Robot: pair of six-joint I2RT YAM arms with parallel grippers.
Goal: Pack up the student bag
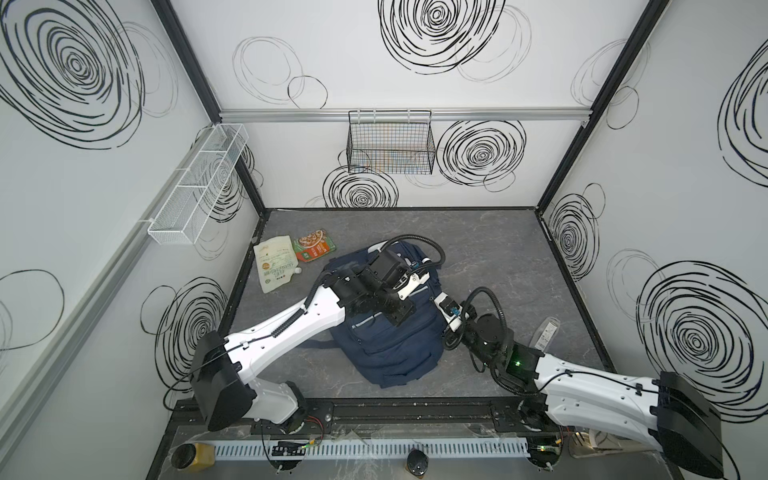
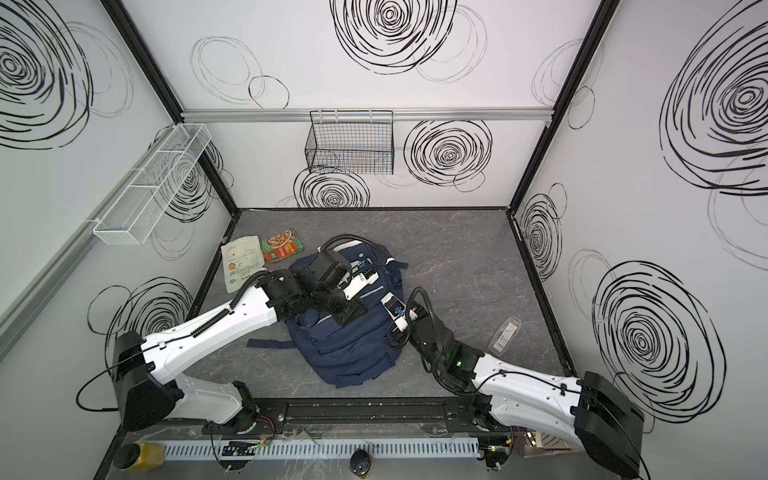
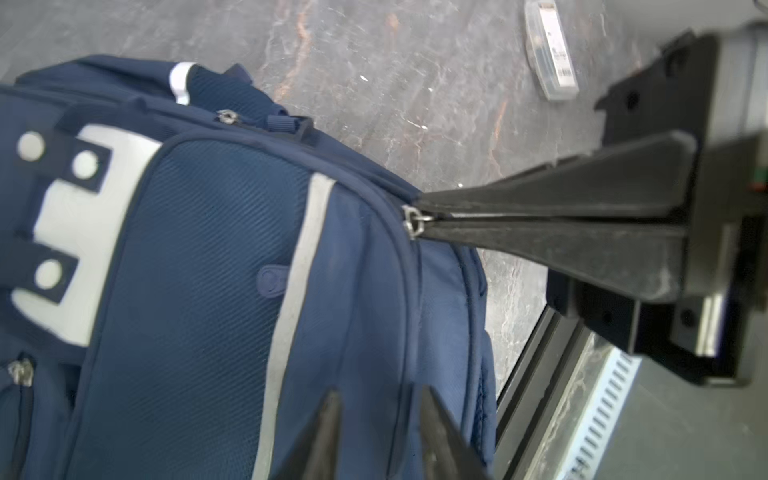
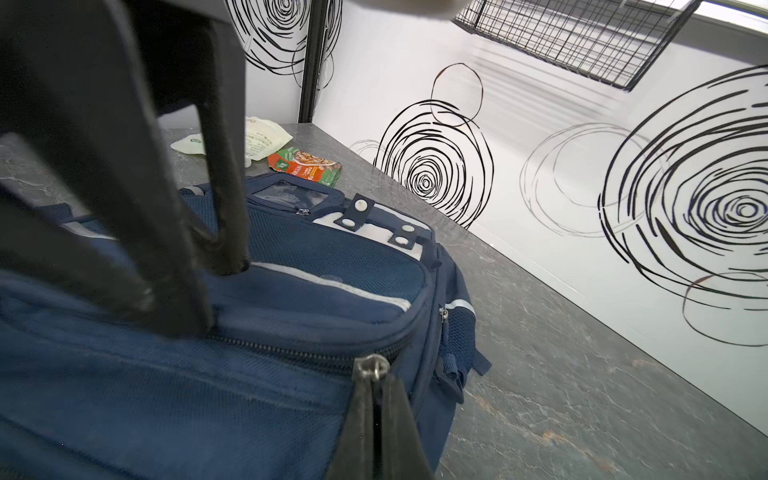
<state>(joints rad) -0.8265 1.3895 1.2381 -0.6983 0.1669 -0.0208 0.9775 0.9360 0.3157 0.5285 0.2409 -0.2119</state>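
Observation:
The student bag (image 1: 386, 345), a navy backpack with white stripes, lies flat in the middle of the grey table in both top views (image 2: 345, 353). My right gripper (image 4: 376, 380) is shut on the metal zip pull (image 4: 373, 368) at the bag's right edge; the left wrist view shows the same pinch (image 3: 415, 220). My left gripper (image 3: 380, 397) hovers over the bag's upper front panel. Its jaws stand a little apart, and their tips (image 4: 232, 266) are above the fabric. In a top view it reaches over the bag (image 1: 422, 277) from the left.
A white pouch (image 1: 276, 264) and a red and green food packet (image 1: 313, 244) lie at the back left of the table. A clear plastic case (image 1: 547, 332) lies at the right. A black wire basket (image 1: 390, 143) and a white mesh basket (image 1: 199, 183) hang on the walls.

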